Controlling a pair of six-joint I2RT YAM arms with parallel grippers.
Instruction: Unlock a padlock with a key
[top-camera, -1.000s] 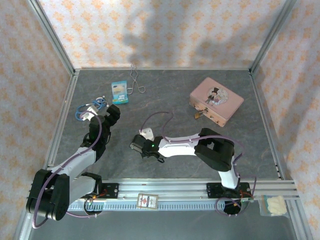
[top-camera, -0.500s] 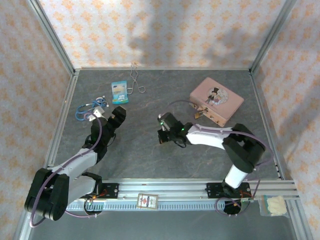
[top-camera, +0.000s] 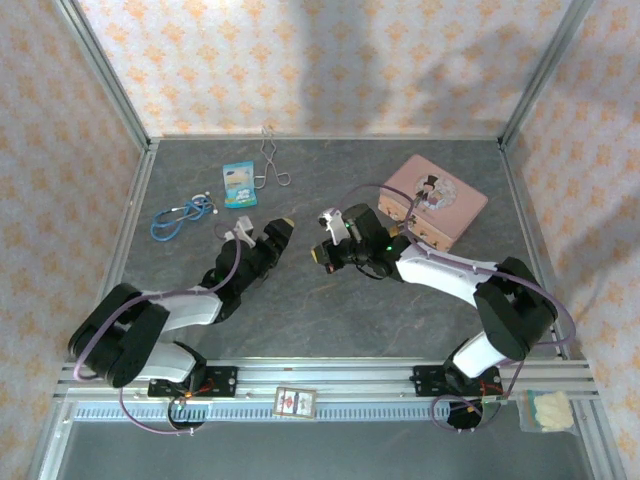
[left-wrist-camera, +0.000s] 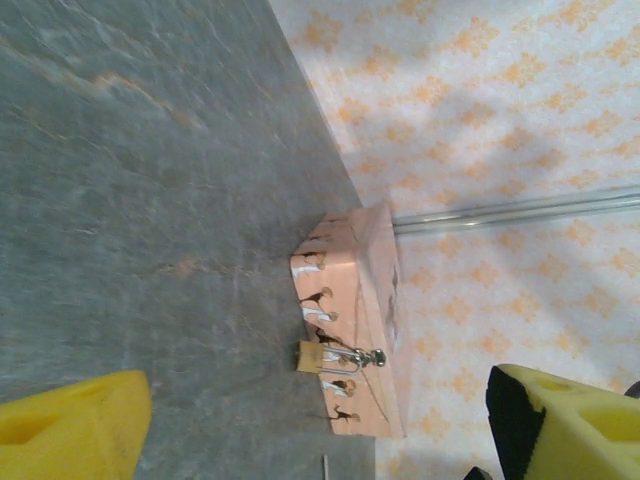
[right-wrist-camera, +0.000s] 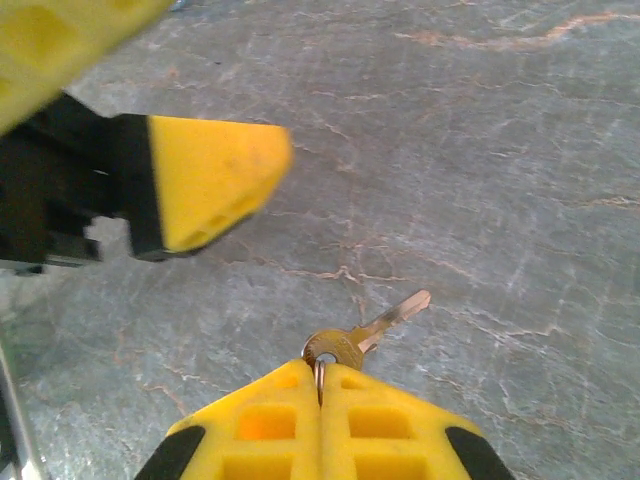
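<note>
My right gripper (right-wrist-camera: 320, 395) is shut on the ring of the small brass key (right-wrist-camera: 365, 338). The key's blade sticks out over the grey table. In the top view my right gripper (top-camera: 322, 256) is near the table's middle, facing my left gripper (top-camera: 280, 232). Both yellow fingers of the left gripper (right-wrist-camera: 210, 180) show close by in the right wrist view. My left gripper (left-wrist-camera: 320, 440) is open and holds nothing. The brass padlock (left-wrist-camera: 312, 357) hangs by its silver shackle on the clasp of the pink tin (left-wrist-camera: 360, 310). In the top view the padlock (top-camera: 400, 228) is on the tin's near side, right of both grippers.
The pink tin (top-camera: 435, 200) stands at the back right. A blue stethoscope (top-camera: 185, 215), a blue packet (top-camera: 239, 184) and wire tongs (top-camera: 270, 160) lie at the back left. A card (top-camera: 295, 401) and a bag (top-camera: 545, 410) rest on the near rail.
My right gripper has swung from the near left-centre out toward the table's middle with the key. My left arm has reached right, bringing its gripper opposite the right one.
</note>
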